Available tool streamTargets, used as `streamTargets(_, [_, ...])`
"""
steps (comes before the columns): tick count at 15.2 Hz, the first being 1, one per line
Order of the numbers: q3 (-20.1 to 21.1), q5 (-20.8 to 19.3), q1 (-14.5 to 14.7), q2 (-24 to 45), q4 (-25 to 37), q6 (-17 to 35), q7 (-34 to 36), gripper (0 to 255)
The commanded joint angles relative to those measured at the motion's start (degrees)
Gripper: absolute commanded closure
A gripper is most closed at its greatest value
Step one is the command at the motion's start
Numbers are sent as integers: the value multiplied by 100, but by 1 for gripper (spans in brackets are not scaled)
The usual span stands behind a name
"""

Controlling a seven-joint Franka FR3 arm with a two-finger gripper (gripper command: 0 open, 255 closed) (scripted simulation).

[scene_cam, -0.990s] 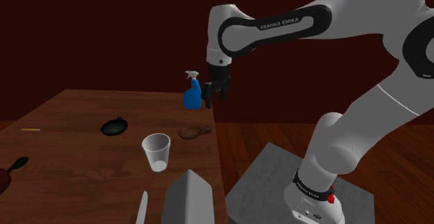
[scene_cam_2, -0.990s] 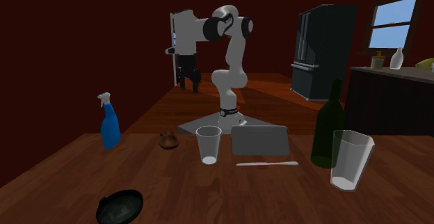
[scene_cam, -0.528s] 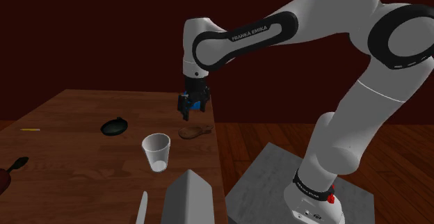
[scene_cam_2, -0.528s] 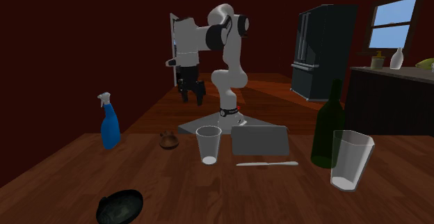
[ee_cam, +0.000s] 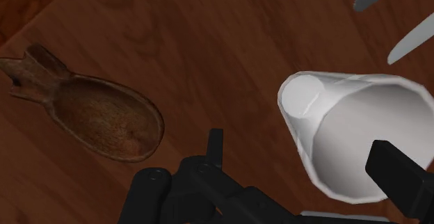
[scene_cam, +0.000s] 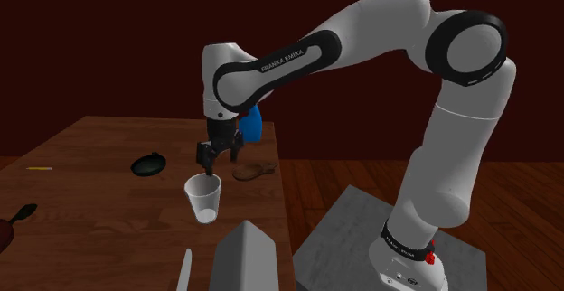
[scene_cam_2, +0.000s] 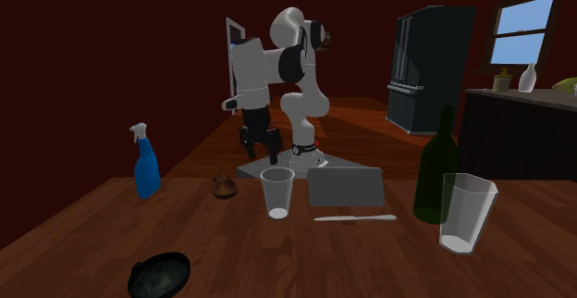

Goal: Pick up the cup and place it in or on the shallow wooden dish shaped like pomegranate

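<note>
One pale, see-through cup [scene_cam: 203, 197] stands upright on the brown wooden worktop [scene_cam: 90, 199], near the edge that faces the stand [scene_cam: 361, 239]. The black tool [scene_cam: 210, 154] hangs just above the cup's rim without touching it. Its fingers [ee_cam: 396, 177] stand wide apart and grip nothing; in the wrist view the cup's open mouth lies below the right-hand one.

The shallow brown dish [scene_cam: 253, 171], with a small crown-like stalk at one end, lies flat on the worktop just beside the cup. It sits a little farther back and toward the shoulder view's right, and there is bare wood between the two. The white arm [scene_cam: 298, 59] arches over from the stand and bends down to the tool.

A blue spray bottle [scene_cam_2: 145, 167] stands at the second exterior view's left, well apart from the cup. A small black pan [scene_cam: 149, 164] rests toward the shoulder view's left. A grey wedge-like block [scene_cam: 244, 258] and a pale knife [scene_cam: 183, 269] lie near the cup on the side away from the dish. In the second exterior view a dark green bottle [scene_cam_2: 436, 168] and a tall empty glass [scene_cam_2: 465, 213] stand side by side at the right.
</note>
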Motion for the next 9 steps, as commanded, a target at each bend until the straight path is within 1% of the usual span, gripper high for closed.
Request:
streamTargets(1, [63,-25,77,357,291,67,106,0])
streamTargets(9, [79,-63,125,611,-1,612,137,0])
